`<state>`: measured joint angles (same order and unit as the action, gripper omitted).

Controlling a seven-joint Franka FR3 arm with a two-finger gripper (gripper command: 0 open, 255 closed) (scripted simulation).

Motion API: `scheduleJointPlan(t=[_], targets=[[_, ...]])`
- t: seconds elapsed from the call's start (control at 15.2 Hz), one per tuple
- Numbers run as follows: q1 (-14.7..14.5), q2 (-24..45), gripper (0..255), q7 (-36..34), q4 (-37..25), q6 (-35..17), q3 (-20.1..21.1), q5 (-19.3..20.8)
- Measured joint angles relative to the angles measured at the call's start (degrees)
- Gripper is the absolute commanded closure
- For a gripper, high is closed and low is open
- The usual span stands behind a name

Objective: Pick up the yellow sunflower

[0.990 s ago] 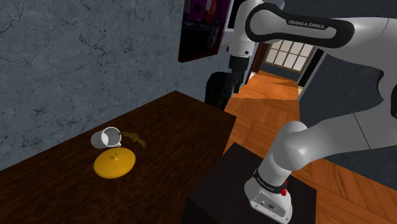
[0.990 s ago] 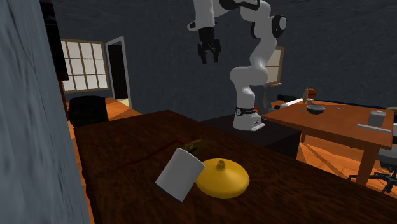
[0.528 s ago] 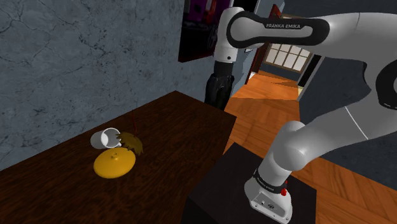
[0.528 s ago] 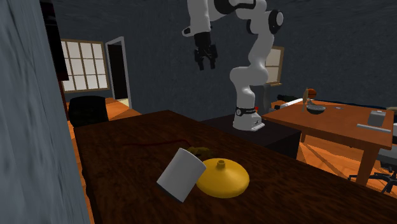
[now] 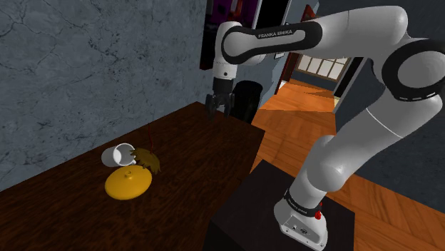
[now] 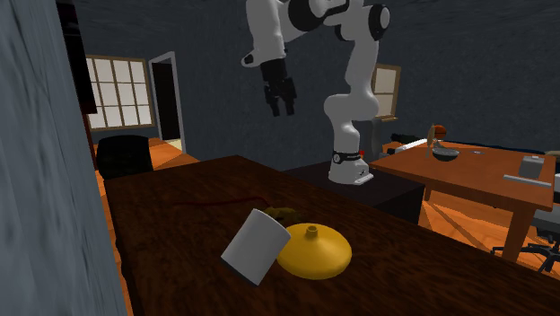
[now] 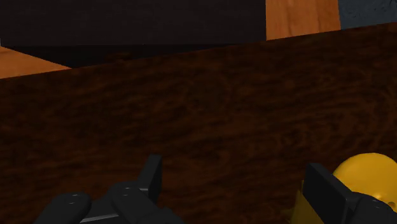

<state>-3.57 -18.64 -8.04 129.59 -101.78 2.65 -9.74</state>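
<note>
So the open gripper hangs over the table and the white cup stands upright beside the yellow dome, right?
Not quite. The cup lies tipped on its side, not upright, as the shoulder view shows. The rest holds: open gripper over the table, cup beside the yellow dome.

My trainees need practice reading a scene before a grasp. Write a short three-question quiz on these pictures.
1. True or false: the yellow-brown sunflower lies on the dark wooden table beside the white cup.
2. The black two-finger hand is: A open and empty; B shut on the sunflower; C shut on the cup.
3. What colour is the domed object near the cup?
Key: 1 true; 2 A; 3 yellow.
</note>
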Motion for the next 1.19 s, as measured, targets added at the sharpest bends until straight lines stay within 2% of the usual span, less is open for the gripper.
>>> scheduleJointPlan(t=[0.66,1.19], targets=[[-1.97,21.13,0,-7.99,-14.30,-6.59,2.77,-4.00],[-3.55,39.61,0,-13.57,-30.82,-8.67,3.63,-5.78]])
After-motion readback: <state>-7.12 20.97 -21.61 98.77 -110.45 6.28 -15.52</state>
